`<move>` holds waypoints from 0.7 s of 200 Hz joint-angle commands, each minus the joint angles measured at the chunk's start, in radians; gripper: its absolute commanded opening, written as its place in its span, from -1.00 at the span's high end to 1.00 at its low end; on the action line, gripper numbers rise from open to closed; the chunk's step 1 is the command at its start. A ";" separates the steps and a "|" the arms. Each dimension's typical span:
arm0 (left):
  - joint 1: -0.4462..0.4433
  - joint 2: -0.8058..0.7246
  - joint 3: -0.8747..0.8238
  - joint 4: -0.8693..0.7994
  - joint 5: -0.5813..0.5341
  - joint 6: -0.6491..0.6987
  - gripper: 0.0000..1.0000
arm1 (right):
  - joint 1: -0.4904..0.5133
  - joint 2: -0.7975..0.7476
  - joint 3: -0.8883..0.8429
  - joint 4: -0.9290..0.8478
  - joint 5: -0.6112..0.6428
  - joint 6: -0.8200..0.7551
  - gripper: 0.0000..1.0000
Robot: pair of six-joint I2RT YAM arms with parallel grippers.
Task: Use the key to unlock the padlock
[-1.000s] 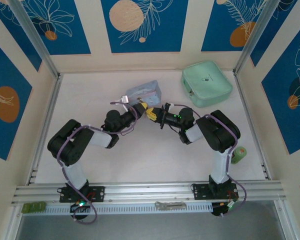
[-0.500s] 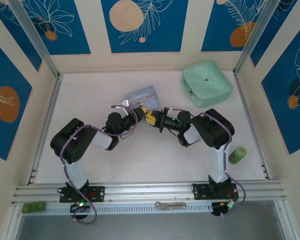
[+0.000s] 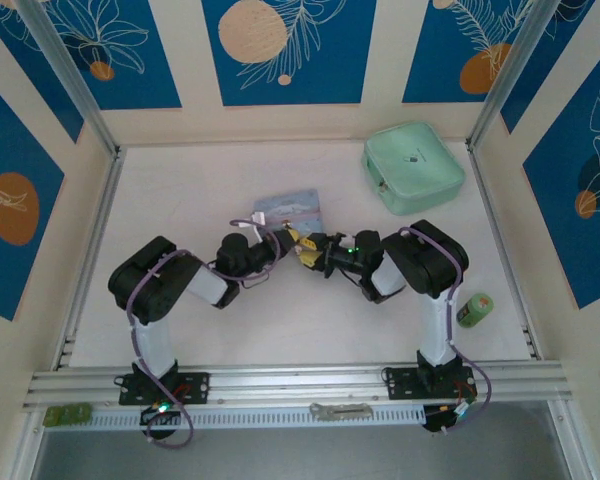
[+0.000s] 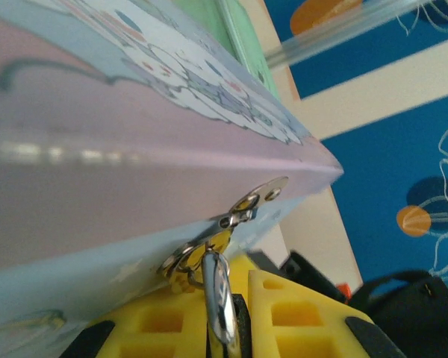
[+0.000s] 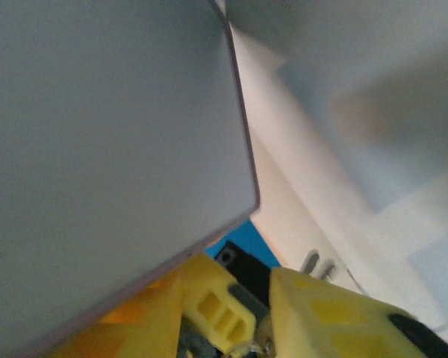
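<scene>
Upper left of the left wrist view: one light-blue tin box [image 4: 134, 112], crowding the lens, with one metal hasp [image 4: 257, 198] at its edge. Lower centre: left gripper [image 4: 237, 317] clenched on the padlock [image 4: 218, 287], shackle at the hasp. Right gripper [image 5: 260, 317] released, fingers parted. Upper right of the top view: one mint case [image 3: 413, 166]. Right edge: one small green object [image 3: 474, 309].

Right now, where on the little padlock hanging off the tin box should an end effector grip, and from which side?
Probably the body of the padlock, not the shackle: that thin loop threads the hasp on the tin box, leaving little to pinch. Come from the near side, facing the hasp, where the left end effector is clamped on it.
</scene>
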 commanded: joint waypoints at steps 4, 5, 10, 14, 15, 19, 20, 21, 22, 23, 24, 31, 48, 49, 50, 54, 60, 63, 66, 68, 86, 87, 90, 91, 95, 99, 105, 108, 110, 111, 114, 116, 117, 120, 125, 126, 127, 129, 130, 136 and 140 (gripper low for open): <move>-0.026 0.001 -0.010 0.086 0.042 0.041 1.00 | -0.029 -0.047 -0.057 -0.131 0.087 -0.048 0.24; -0.026 0.000 -0.010 0.083 0.041 0.041 1.00 | -0.030 -0.048 -0.059 -0.133 0.087 -0.050 0.24; -0.026 -0.002 -0.011 0.066 0.033 0.043 1.00 | -0.034 -0.055 -0.065 -0.143 0.081 -0.061 0.23; -0.026 -0.004 -0.011 0.053 0.029 0.046 1.00 | -0.037 -0.060 -0.069 -0.153 0.077 -0.071 0.22; -0.026 -0.005 -0.010 0.049 0.028 0.047 1.00 | -0.038 -0.062 -0.071 -0.155 0.075 -0.074 0.22; -0.026 -0.008 -0.010 0.036 0.023 0.049 1.00 | -0.041 -0.068 -0.074 -0.164 0.071 -0.084 0.22; -0.026 -0.009 -0.010 0.033 0.023 0.050 1.00 | -0.042 -0.069 -0.075 -0.166 0.069 -0.086 0.22; -0.026 -0.010 -0.010 0.029 0.021 0.050 1.00 | -0.043 -0.070 -0.076 -0.170 0.068 -0.088 0.22; -0.026 -0.011 -0.011 0.026 0.020 0.052 1.00 | -0.044 -0.072 -0.077 -0.173 0.066 -0.091 0.21; -0.026 -0.012 -0.010 0.021 0.019 0.052 1.00 | -0.044 -0.074 -0.078 -0.176 0.065 -0.093 0.21; -0.026 -0.013 -0.011 0.018 0.018 0.053 1.00 | -0.045 -0.074 -0.079 -0.180 0.063 -0.095 0.21; -0.026 -0.019 -0.009 -0.012 0.011 0.060 1.00 | -0.049 -0.087 -0.085 -0.203 0.055 -0.109 0.20; -0.025 -0.038 -0.004 -0.090 -0.012 0.075 1.00 | -0.061 -0.121 -0.101 -0.262 0.040 -0.157 0.17; -0.025 -0.039 -0.004 -0.094 -0.014 0.075 1.00 | -0.062 -0.124 -0.102 -0.265 0.039 -0.160 0.17; -0.025 -0.039 -0.004 -0.100 -0.016 0.075 1.00 | -0.062 -0.126 -0.104 -0.269 0.039 -0.162 0.17; -0.026 -0.046 -0.003 -0.124 -0.025 0.076 1.00 | -0.065 -0.135 -0.109 -0.282 0.038 -0.174 0.16; -0.025 -0.054 -0.001 -0.164 -0.038 0.080 1.00 | -0.067 -0.151 -0.117 -0.305 0.040 -0.194 0.14; -0.026 -0.058 -0.001 -0.182 -0.044 0.080 1.00 | -0.069 -0.160 -0.120 -0.319 0.040 -0.205 0.13; -0.026 -0.063 0.001 -0.199 -0.049 0.083 1.00 | -0.071 -0.169 -0.122 -0.335 0.039 -0.215 0.12; -0.026 -0.065 0.001 -0.206 -0.053 0.084 1.00 | -0.072 -0.176 -0.125 -0.347 0.039 -0.222 0.12; -0.028 -0.090 0.010 -0.318 -0.079 0.104 1.00 | -0.076 -0.244 -0.129 -0.470 0.045 -0.306 0.10; -0.028 -0.092 0.010 -0.321 -0.080 0.106 1.00 | -0.077 -0.248 -0.129 -0.479 0.045 -0.312 0.10; -0.029 -0.096 0.013 -0.336 -0.082 0.110 1.00 | -0.079 -0.260 -0.127 -0.505 0.046 -0.329 0.10; -0.028 -0.097 0.013 -0.338 -0.082 0.112 1.00 | -0.080 -0.265 -0.127 -0.514 0.046 -0.334 0.10; -0.029 -0.100 0.016 -0.355 -0.083 0.120 1.00 | -0.081 -0.283 -0.126 -0.544 0.050 -0.356 0.10; -0.029 -0.105 0.018 -0.369 -0.084 0.126 1.00 | -0.082 -0.298 -0.122 -0.582 0.053 -0.379 0.09; -0.030 -0.109 0.021 -0.388 -0.087 0.133 1.00 | -0.083 -0.327 -0.117 -0.635 0.060 -0.415 0.09; -0.031 -0.112 0.022 -0.394 -0.088 0.136 1.00 | -0.083 -0.341 -0.113 -0.663 0.062 -0.432 0.09; -0.030 -0.114 0.023 -0.398 -0.090 0.138 1.00 | -0.083 -0.349 -0.109 -0.681 0.065 -0.443 0.09; -0.031 -0.114 0.023 -0.400 -0.090 0.138 1.00 | -0.083 -0.355 -0.108 -0.690 0.066 -0.448 0.09; -0.032 -0.116 0.024 -0.406 -0.091 0.142 1.00 | -0.083 -0.369 -0.103 -0.719 0.069 -0.465 0.09; -0.032 -0.118 0.024 -0.410 -0.093 0.144 1.00 | -0.083 -0.377 -0.099 -0.738 0.072 -0.476 0.09; -0.032 -0.119 0.024 -0.413 -0.094 0.145 1.00 | -0.083 -0.382 -0.097 -0.747 0.074 -0.482 0.09; -0.032 -0.120 0.024 -0.419 -0.097 0.146 0.99 | -0.083 -0.395 -0.091 -0.775 0.077 -0.497 0.08; -0.033 -0.122 0.025 -0.428 -0.101 0.149 0.98 | -0.084 -0.416 -0.081 -0.817 0.084 -0.525 0.08; -0.034 -0.122 0.025 -0.431 -0.101 0.149 0.97 | -0.084 -0.421 -0.079 -0.827 0.086 -0.532 0.08; -0.034 -0.123 0.025 -0.432 -0.101 0.150 0.97 | -0.085 -0.425 -0.077 -0.837 0.087 -0.538 0.08; -0.035 -0.123 0.025 -0.436 -0.102 0.151 0.96 | -0.085 -0.430 -0.073 -0.850 0.090 -0.550 0.08; -0.035 -0.123 0.025 -0.437 -0.103 0.152 0.96 | -0.085 -0.433 -0.071 -0.860 0.092 -0.555 0.08; -0.036 -0.124 0.027 -0.448 -0.106 0.152 0.94 | -0.084 -0.459 -0.058 -0.911 0.101 -0.589 0.08; -0.037 -0.124 0.028 -0.452 -0.107 0.152 0.92 | -0.085 -0.477 -0.048 -0.944 0.109 -0.613 0.08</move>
